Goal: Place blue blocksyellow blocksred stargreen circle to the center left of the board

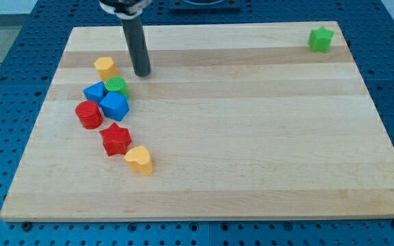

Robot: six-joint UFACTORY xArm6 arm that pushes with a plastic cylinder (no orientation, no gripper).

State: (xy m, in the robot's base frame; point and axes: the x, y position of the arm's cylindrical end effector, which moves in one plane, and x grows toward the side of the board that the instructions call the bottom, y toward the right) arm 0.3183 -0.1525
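The wooden bench (252,137) carries a cluster at the view's left and a lone green star (321,39) top right.

bg: blue perforated bench (19,41) | wood board (252,137) on top | even light, soft shadows

A straight dark rod (135,41) comes down from the view's top edge, left of centre, nearly upright with a slight lean. My tip (142,73) rests low, at the rod's bottom end.
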